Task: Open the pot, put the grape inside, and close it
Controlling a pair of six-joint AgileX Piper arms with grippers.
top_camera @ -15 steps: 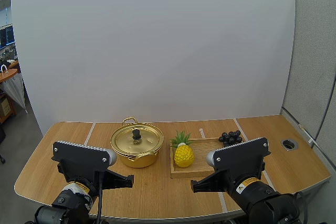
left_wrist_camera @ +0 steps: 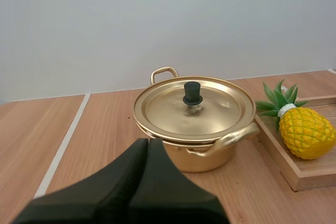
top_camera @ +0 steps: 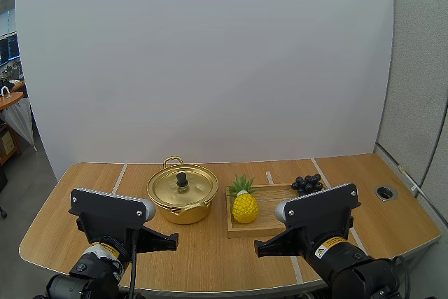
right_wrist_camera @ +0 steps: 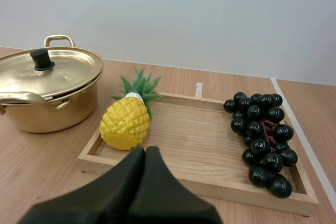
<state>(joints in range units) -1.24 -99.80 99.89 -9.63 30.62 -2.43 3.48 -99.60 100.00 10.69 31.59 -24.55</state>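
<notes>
Your bunch of black grapes (right_wrist_camera: pixel 260 140) lies at the right end of the shallow wooden tray (right_wrist_camera: pixel 178 179), its long axis running far to near. A yellow toy pineapple (right_wrist_camera: pixel 126 121) lies at the tray's left end. Left of the tray on the table (top_camera: pixel 84 190) stands the round gold metal pot (left_wrist_camera: pixel 197 158), its lid (left_wrist_camera: pixel 220 111) on. Your left hand (left_wrist_camera: pixel 148 141) and right hand (right_wrist_camera: pixel 145 150) are closed on nothing, each with its fingers pressed together.
</notes>
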